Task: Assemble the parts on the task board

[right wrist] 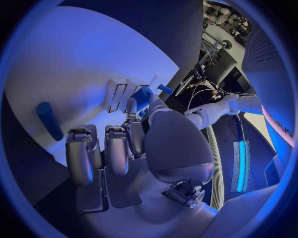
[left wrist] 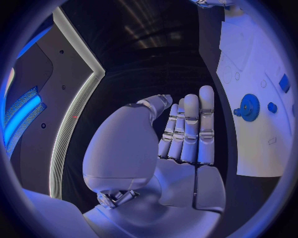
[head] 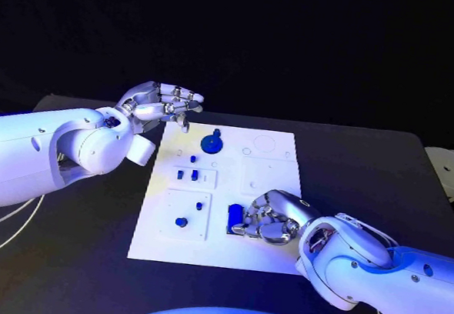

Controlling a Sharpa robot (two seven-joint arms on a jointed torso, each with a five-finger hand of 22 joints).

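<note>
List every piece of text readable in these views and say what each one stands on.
"PUS": pale letters, the end of a longer word cut off at the edge, on a pink-lit panel in the room, in the right wrist view.
Task board: faint outlines, no readable lettering.
Left hand, right hand: no markings legible.

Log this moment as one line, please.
left hand: open, above board's far-left corner | right hand: above board, near blue block | gear: on task board
</note>
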